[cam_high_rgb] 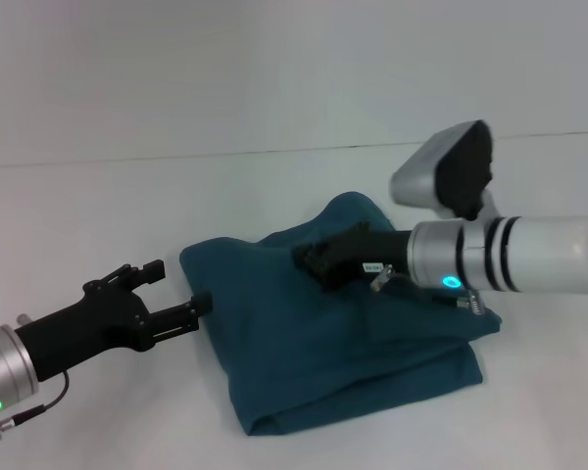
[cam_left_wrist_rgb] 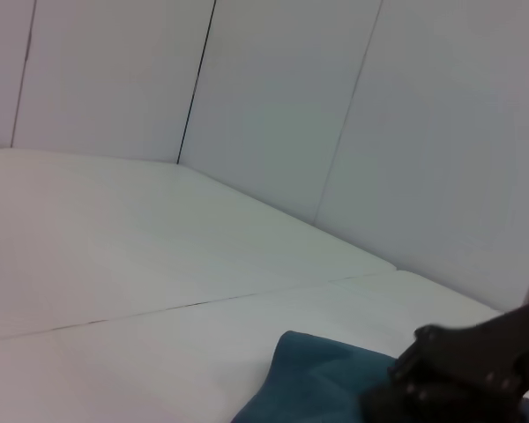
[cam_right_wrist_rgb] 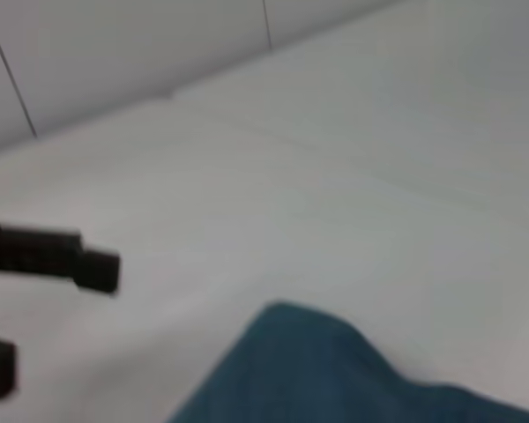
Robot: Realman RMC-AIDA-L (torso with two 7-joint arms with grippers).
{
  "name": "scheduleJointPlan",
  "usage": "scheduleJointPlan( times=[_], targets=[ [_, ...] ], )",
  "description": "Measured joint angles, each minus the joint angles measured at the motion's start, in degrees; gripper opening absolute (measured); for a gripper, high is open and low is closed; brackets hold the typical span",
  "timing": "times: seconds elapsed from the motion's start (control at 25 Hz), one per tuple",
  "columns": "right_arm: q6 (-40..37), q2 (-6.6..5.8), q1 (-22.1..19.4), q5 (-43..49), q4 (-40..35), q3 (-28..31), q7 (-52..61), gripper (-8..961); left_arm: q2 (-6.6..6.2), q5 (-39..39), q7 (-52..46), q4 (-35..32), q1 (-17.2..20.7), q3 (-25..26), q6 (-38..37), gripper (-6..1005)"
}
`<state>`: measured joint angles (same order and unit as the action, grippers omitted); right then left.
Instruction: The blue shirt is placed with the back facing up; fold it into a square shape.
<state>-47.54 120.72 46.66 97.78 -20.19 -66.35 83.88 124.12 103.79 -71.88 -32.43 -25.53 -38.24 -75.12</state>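
The shirt (cam_high_rgb: 343,343) lay at the table's (cam_high_rgb: 127,117) centre, already a rough square, my left gripper (cam_high_rgb: 181,294) spread at its 9 o'clock edge, my right gripper (cam_high_rgb: 318,266) shut and empty over it.

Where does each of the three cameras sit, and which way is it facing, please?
Head view: on the head, looking down at the blue shirt on the white table; both arms show, left gripper at the shirt's edge, right gripper over it.
Left wrist view: low, facing the wall panels; shows the right gripper.
Right wrist view: low, facing across the table; shows the left gripper's open fingers.
All share the shirt.
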Motion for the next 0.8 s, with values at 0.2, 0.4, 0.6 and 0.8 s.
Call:
scheduleJointPlan(
  times=[0.2,0.4,0.6,0.8],
  targets=[
    [5.59,0.21,3.18,-0.12,4.55,-2.56,-0.12,7,0.07,0.00,0.04,0.00,-0.02,-0.07,-0.07,952],
    [5.35,0.16,3.22,-0.67,4.59,-2.60,-0.37,7,0.07,0.00,0.07,0.04,-0.05,-0.09,0.15,952],
    [0.12,-0.23,-0.78,-5.12,-0.44,-2.53,-2.44,7,0.00,0.00,0.04,0.08,-0.01,0.01,0.08,952],
    [-5.62,-0.91,-6.18,-6.81,-6.18,-1.91,-1.22,7,-0.09,0.00,-0.04,0.09,0.09,0.18,-0.21,952]
  ],
)
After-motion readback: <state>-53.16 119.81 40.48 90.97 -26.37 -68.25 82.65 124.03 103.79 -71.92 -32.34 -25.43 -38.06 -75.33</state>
